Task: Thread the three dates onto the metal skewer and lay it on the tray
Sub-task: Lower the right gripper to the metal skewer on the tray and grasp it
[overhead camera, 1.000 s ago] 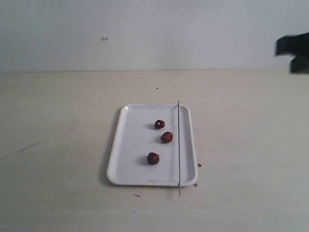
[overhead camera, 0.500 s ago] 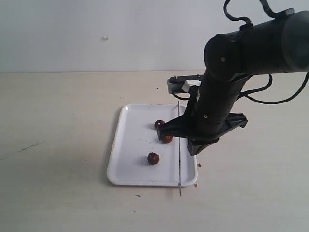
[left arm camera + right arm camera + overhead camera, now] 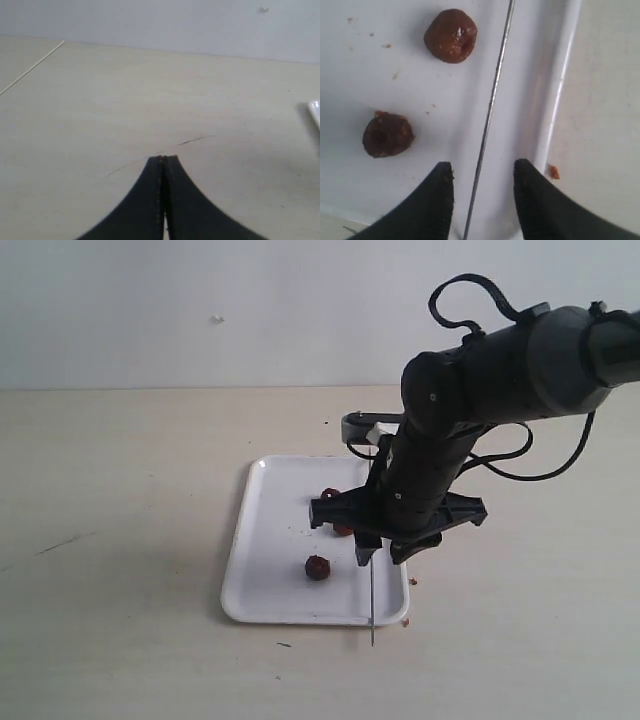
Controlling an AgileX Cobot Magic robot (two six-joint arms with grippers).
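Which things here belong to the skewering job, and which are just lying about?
Job:
three dates
metal skewer
white tray
right hand, open astride the skewer

Lying about:
brown crumbs beside the tray
dark scratch on the table

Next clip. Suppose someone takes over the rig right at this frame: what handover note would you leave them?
Right end effector: open, fingers straddling the metal skewer, not closed on it.
Left end effector: shut, nothing in it, over the table, off the tray.
The skewer lies along the tray's right side in the exterior view, its near tip past the rim. The three dates sit loose on the tray, apart from the skewer.
Done: nothing threaded.
Left: grasp the skewer, thread all three dates, lay it on the tray.
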